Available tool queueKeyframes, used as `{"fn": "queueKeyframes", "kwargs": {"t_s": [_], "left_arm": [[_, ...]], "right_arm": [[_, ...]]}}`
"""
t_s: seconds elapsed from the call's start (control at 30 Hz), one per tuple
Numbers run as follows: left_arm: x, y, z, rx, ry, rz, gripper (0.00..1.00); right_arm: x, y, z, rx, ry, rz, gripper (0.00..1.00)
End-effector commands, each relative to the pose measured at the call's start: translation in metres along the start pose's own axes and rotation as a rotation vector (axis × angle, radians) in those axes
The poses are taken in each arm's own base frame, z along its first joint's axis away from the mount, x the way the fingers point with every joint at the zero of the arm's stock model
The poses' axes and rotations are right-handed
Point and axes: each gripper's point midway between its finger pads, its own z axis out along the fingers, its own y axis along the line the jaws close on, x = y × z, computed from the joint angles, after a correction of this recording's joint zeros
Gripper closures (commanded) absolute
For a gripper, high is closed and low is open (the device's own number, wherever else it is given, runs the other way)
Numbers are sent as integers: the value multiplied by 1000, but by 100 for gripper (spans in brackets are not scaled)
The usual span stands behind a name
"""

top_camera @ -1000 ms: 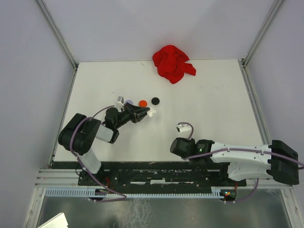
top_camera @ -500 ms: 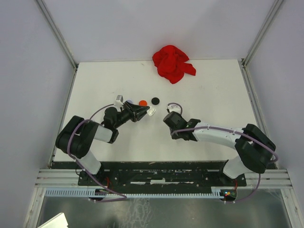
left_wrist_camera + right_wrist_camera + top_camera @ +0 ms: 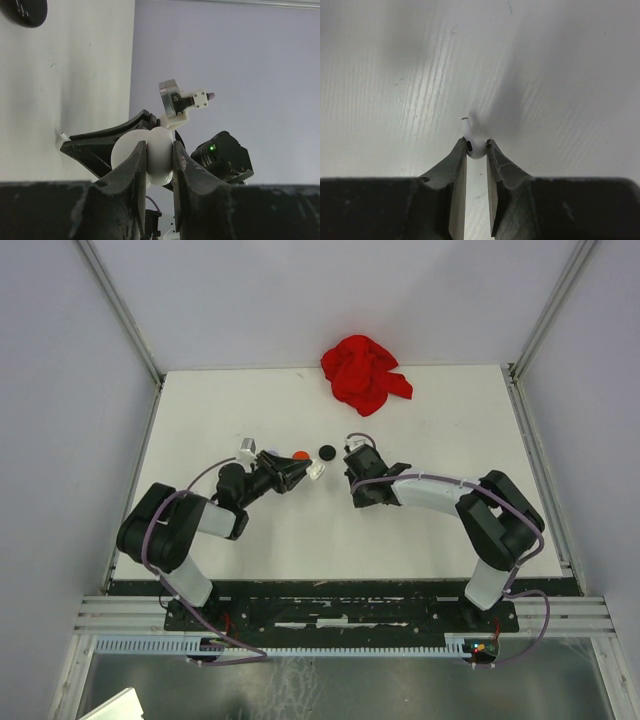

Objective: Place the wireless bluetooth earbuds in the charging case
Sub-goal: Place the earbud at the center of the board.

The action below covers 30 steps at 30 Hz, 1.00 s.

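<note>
The white charging case (image 3: 160,167) is pinched between the fingers of my left gripper (image 3: 159,145), held off the table and seemingly open, with a round white half (image 3: 124,150) to the left. From above, the case (image 3: 316,471) sticks out of the left gripper (image 3: 302,473) left of the table's middle. My right gripper (image 3: 476,144) is shut on a white earbud (image 3: 477,148), stem pointing away over the bare table. Seen from above, the right gripper (image 3: 358,488) sits just right of the case, a small gap apart. Other earbuds are too small to make out.
A red disc (image 3: 299,455) and a black disc (image 3: 326,451) lie just behind the two grippers, with a lilac piece (image 3: 270,452) further left. A crumpled red cloth (image 3: 362,372) lies at the table's far edge.
My right arm has swung from the near edge up and left, bringing its gripper close beside the case. The left gripper has drifted slightly away from the near edge, still holding the case.
</note>
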Motion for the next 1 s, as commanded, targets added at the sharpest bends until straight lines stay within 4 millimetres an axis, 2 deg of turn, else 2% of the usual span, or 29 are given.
{"fn": "queueKeyframes", "kwargs": {"t_s": [0.0, 0.17, 0.4, 0.57, 0.83, 0.97], "left_arm": [[-9, -26, 5, 102, -22, 88, 97], [-11, -28, 6, 115, -23, 94, 97], [-12, -22, 6, 111, -21, 81, 97], [-12, -20, 5, 112, -22, 74, 97], [-13, -19, 3, 110, -28, 75, 97], [-15, -19, 1, 111, -31, 73, 97]], "right_arm": [[-28, 6, 8, -49, -45, -14, 94], [-34, 0, 16, -47, -37, -4, 91], [-39, -2, 18, -63, -41, 5, 69], [-39, -1, 18, -76, -39, 10, 57], [-49, 4, 14, -104, -66, 17, 52], [-54, 8, 20, -116, -52, 12, 51]]}}
